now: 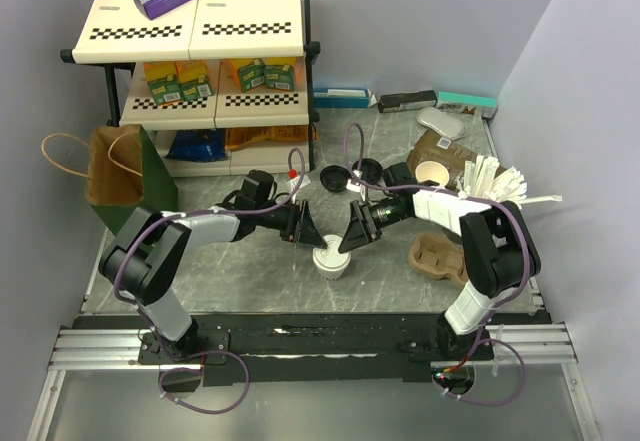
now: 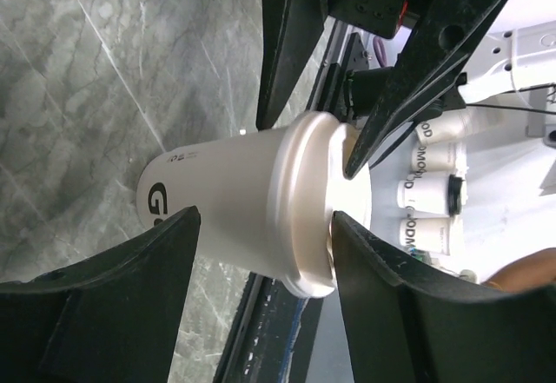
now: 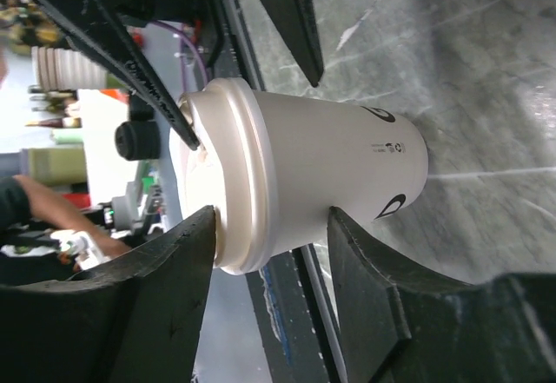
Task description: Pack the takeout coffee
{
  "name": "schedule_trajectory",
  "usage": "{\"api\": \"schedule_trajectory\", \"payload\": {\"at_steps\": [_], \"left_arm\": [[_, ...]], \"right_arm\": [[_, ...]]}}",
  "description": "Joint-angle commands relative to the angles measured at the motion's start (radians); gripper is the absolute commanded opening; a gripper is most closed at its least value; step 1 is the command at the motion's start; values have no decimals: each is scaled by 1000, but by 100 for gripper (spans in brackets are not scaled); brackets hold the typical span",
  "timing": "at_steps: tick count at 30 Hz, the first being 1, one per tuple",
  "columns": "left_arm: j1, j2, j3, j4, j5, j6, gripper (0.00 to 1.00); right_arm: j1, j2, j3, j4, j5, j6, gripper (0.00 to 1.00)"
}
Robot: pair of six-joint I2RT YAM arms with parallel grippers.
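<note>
Cup (image 1: 330, 259) on table (image 1: 230, 281), front centre; tray (image 1: 432, 256) right; shelf (image 1: 120, 16) behind; bag (image 1: 115, 166) left.

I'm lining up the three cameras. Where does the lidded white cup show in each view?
Top external: cup just below centre.
Left wrist: cup centre, lid to the right.
Right wrist: cup centre, lid to the left.
Shared landmark: the grey marbled table beneath it.

The left arm (image 1: 150, 256) and right arm (image 1: 495, 246) match: bulky black joints, white link shells, looping purple cables (image 1: 119, 273) (thin, glossy), matte black wedge-shaped plastic fingers (image 2: 104, 305).
</note>
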Motion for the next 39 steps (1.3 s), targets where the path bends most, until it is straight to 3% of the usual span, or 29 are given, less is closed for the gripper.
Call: {"api": "schedule_trajectory", "payload": {"at_steps": [1,8,14,24,30,39], "left_arm": [[-1,45,-6,32,-42,-15,66],[-1,59,-23,55,-48,-17,66],[18,85,-69,133,-11,-58,65],[36,155,-190,521,95,-147,65],[36,240,-182,610,107,-115,65],[35,366,-167,958,144,-327,64]], "right_arm": [[9,42,-53,42,-34,-25,58],[7,46,-114,143,-39,18,59],[6,80,-67,90,17,9,59],[7,23,-99,143,49,39,61],[10,-49,-113,173,113,41,61],[10,-38,-116,196,118,59,63]]}}
